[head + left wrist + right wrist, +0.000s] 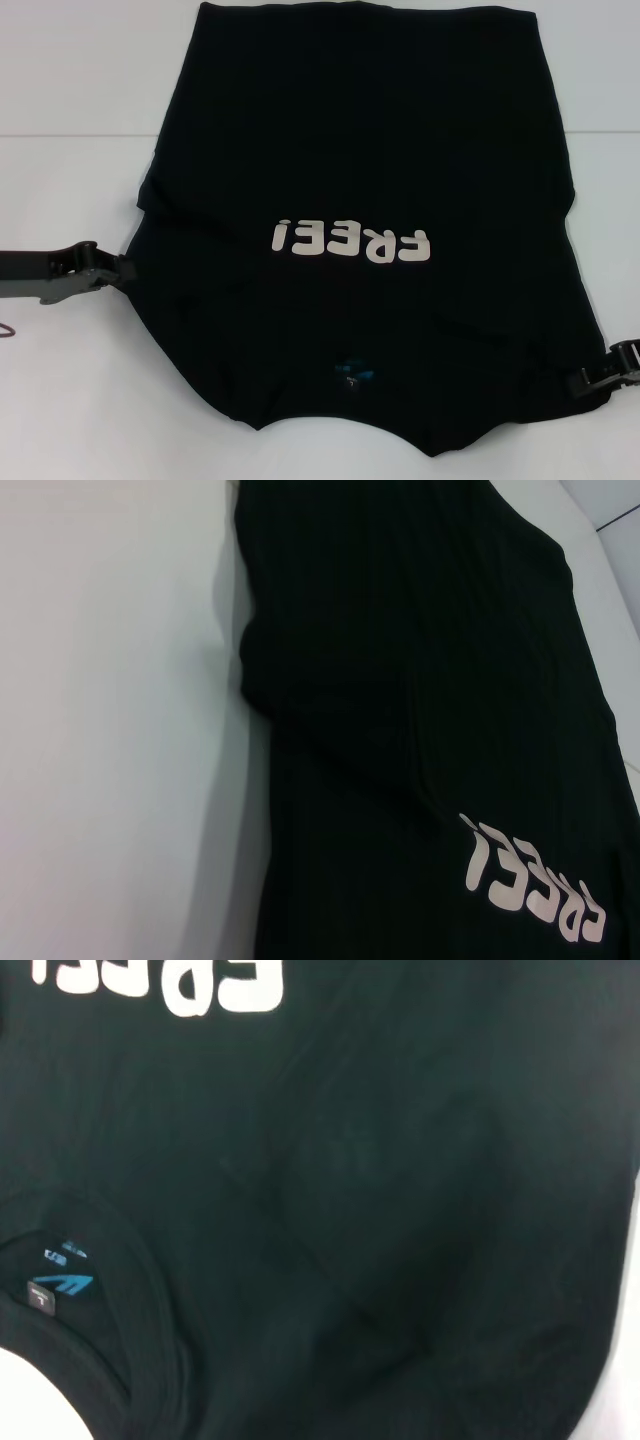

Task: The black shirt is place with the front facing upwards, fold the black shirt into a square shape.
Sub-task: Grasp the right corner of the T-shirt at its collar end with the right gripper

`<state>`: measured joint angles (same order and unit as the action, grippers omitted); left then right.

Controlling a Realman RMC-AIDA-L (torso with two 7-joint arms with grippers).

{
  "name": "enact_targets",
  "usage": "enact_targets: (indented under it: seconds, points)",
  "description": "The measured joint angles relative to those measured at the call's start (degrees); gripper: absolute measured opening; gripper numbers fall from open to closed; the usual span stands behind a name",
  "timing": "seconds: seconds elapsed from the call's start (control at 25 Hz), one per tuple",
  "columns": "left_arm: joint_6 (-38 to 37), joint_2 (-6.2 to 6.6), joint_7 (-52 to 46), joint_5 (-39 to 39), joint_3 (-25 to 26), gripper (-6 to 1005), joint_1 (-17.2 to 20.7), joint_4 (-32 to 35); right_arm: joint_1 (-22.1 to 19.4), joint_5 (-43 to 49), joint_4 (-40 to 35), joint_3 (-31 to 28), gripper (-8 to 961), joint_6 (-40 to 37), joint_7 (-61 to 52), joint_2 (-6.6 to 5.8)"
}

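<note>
- White tabletop (pixel 70 90), smooth and matte, carries everything you are working with.
- Black cotton, soft and faintly ribbed, makes up the black shirt (pixel 360 150). It lies front up in the middle of the table, its collar towards the robot and its hem at the far side.
- Both sleeves look to me already folded in, since the outline narrows to a rough trapezoid with slanted sides and a wavy near edge. You are, by my reading, between folds, with the side step done or nearly done.
- Your next move probably calls for gripping the near edge at both corners and carrying it towards the far hem, keeping both sides level so the result comes out square.
- Cream "FREE!" lettering (pixel 352 242) sits across the chest, rounded and flat, reading upside down from the head view.
- Your left gripper (pixel 118 268) is low at the shirt's left edge, its tip touching or just beside the cloth. I cannot tell how far its claw is open or whether it holds fabric.
- Your right gripper (pixel 600 378) sits at the shirt's right near corner. Its claw is likewise hidden against the dark cloth, so I cannot tell its state.
- Small blue neck label (pixel 60 1285) shows inside the curved, ribbed collar.
</note>
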<state>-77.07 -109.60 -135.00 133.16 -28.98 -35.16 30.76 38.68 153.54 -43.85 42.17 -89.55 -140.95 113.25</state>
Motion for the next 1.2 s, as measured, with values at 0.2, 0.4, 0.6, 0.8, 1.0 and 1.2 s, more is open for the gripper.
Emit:
enact_targets:
  seconds: [0.2,0.4,0.6,0.8,1.0,1.2]
  points:
    - [0.0,0.00,0.0,0.0,0.1,11,0.0,0.0,0.3,-0.3,0.0,-0.2,517,0.1,0.3,0.28]
    - [0.0,0.00,0.0,0.0,0.2,11,0.0,0.0,0.3,-0.3,0.0,-0.4,518,0.3,0.3,0.31]
    - [0.0,0.04,0.0,0.0,0.2,11,0.0,0.0,0.4,-0.3,0.1,-0.1,518,0.6,0.3,0.66]
    - [-0.1,0.12,0.0,0.0,0.2,12,-0.1,0.0,0.9,0.0,0.1,0.4,517,0.7,0.4,0.92]
    - [-0.1,0.09,0.0,-0.1,0.2,12,-0.1,0.0,1.1,0.0,0.1,1.9,516,1.3,-0.1,0.95]
    - [0.0,0.10,0.0,-0.1,0.2,11,-0.1,0.0,1.1,0.0,0.0,2.2,514,2.0,-0.3,0.94]
